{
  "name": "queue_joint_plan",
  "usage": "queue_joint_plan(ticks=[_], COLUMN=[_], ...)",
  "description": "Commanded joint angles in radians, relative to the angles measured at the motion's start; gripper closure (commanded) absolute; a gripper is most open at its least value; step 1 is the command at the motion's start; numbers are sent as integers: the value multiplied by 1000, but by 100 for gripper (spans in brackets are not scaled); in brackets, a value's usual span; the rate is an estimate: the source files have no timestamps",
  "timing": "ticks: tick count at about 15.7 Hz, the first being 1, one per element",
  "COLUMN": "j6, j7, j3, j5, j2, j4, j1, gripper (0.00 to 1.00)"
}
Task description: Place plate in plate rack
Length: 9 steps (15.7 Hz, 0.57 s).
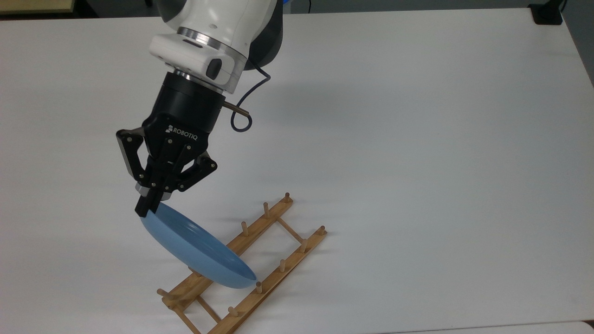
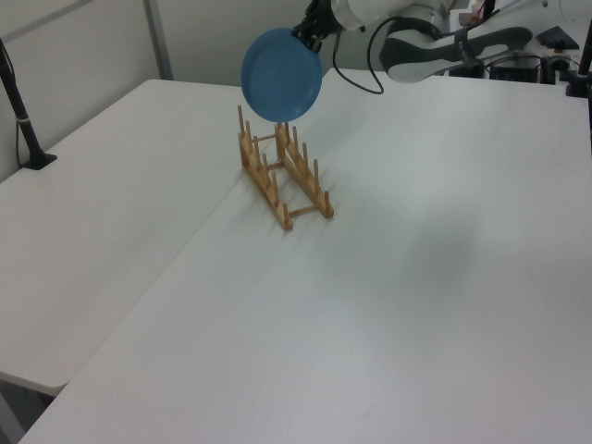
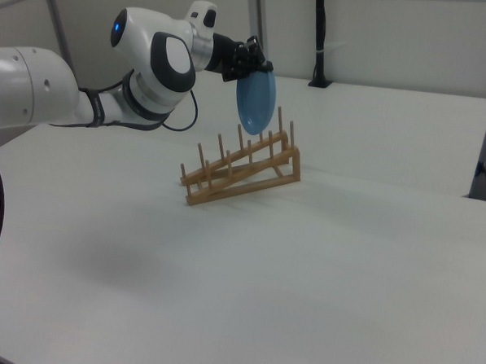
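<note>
My gripper (image 1: 147, 207) (image 2: 302, 34) (image 3: 261, 69) is shut on the rim of the light-blue plate (image 1: 197, 253) (image 2: 281, 74) (image 3: 255, 101), which hangs on edge in the air. The plate is above the plate rack (image 1: 264, 257) (image 2: 282, 176) (image 3: 239, 170), a light-brown wooden ladder with upright pegs, and is clear of the pegs in the left and right views. In the top view the plate covers the rack's lower-left part. The rack rests on the white table (image 1: 417, 139).
A black post base (image 1: 547, 14) stands at the top view's far right corner. A black stand (image 2: 28, 129) sits at the left view's left edge of the table. My arm's white links (image 3: 85, 84) reach in from the right view's left.
</note>
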Motion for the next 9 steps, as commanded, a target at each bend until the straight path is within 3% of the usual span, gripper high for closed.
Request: queue_joint_plan(ticks=[1, 9], j6=[-23, -25], j7=[35, 54], j3=[-19, -70], j5=[-34, -34], j2=[12, 130], j4=[35, 131], j1=[10, 11], gripper=[100, 100])
